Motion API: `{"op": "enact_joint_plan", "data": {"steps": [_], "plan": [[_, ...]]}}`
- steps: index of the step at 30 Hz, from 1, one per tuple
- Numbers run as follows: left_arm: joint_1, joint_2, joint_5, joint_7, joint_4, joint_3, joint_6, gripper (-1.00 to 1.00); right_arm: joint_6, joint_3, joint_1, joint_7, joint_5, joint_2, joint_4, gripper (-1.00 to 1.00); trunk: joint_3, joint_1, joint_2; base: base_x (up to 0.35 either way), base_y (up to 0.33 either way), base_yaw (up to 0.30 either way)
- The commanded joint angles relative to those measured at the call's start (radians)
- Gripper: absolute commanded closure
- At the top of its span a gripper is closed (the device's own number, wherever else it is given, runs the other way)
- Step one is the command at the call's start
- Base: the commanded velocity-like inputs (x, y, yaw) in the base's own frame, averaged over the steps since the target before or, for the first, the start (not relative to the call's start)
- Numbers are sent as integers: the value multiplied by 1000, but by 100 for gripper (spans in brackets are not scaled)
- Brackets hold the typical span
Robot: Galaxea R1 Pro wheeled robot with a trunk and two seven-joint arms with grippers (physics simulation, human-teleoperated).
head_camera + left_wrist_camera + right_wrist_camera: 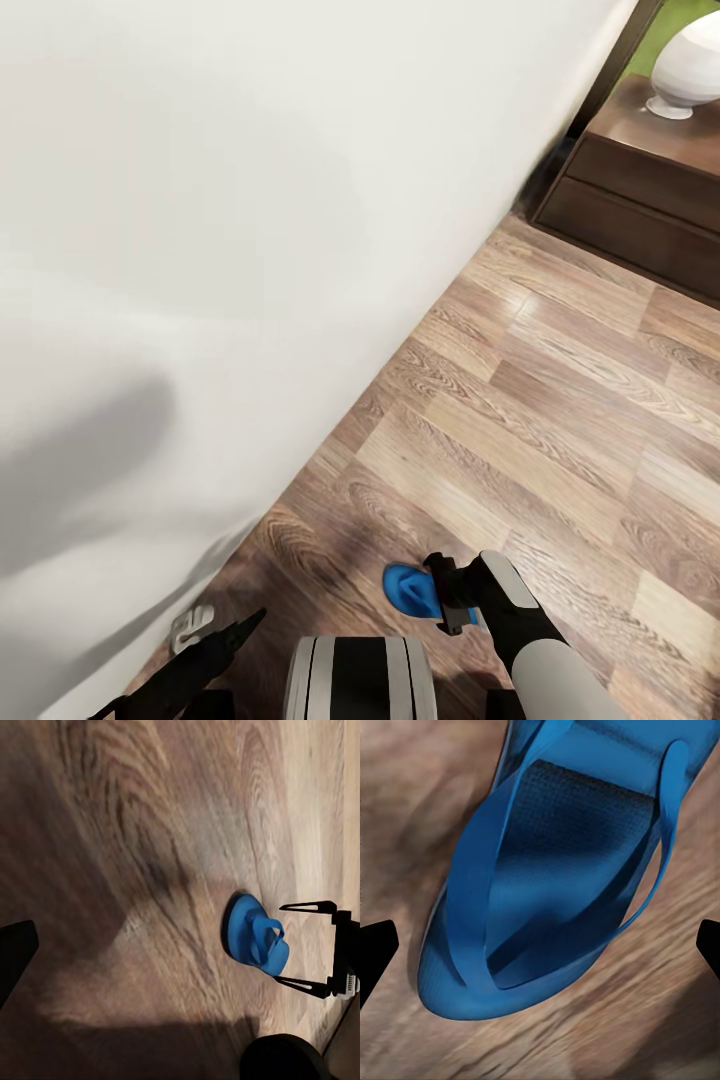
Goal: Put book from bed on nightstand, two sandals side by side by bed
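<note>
One bright blue sandal (408, 588) lies flat on the wood-plank floor close in front of my base. My right gripper (447, 592) hangs open just over its rounded end. In the right wrist view the sandal (547, 892) and its straps spread between the two dark fingertips (375, 952), which stand wide apart on either side of it. The left wrist view shows the same sandal (255, 934) with the right gripper's thin fingers (307, 906) straddling it. My left gripper (245, 622) is low near the bed, open and empty. The book is out of view.
The bed's plain white cover (200, 250) fills the left side and runs diagonally away. At the far right stands a dark reddish-brown drawer cabinet (640, 200) with a white rounded object (690, 65) on top; I cannot tell whether it is the nightstand. Bare floor (560, 400) stretches between.
</note>
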Motion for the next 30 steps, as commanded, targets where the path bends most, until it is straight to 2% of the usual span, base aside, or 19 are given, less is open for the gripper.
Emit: {"op": "enact_joint_plan", "data": {"steps": [1,9,13,30], "plan": [[0,0,9,-2,0,1,9,-100,6,-6,0,-5,0,1,-2,-100,-1,0,0,0,0,0],[0,0,9,-2,0,1,9,-100,7,-6,0,-5,0,1,-2,-100,-1,0,0,0,0,0],[0,0,9,-2,0,1,9,-100,6,-6,0,-5,0,1,-2,-100,-16,2,-1,0,0,0],[0,0,9,-2,-1,1,9,-100,6,-6,0,-5,0,1,-1,-100,-16,2,-1,0,0,0]]}}
